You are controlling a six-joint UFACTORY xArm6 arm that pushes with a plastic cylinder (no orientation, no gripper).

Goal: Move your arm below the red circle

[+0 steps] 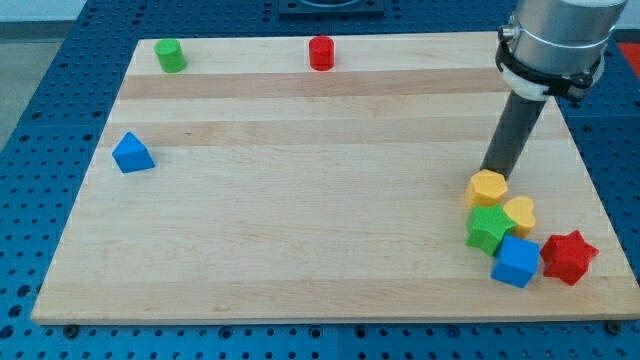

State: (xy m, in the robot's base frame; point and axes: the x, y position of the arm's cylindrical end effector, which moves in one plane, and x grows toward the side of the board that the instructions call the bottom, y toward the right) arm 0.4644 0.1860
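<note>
The red circle (321,52) is a short red cylinder near the top edge of the wooden board (300,180), a little right of centre. My tip (493,171) is far from it, at the view's right, low at the table just behind a yellow hexagon block (488,187). The dark rod rises from the tip up to the arm's grey body at the view's top right.
A green cylinder (170,55) sits at the top left. A blue triangle (132,153) lies at the left. Below the yellow hexagon cluster a green star (489,228), a yellow heart (520,212), a blue cube (516,261) and a red star (569,256).
</note>
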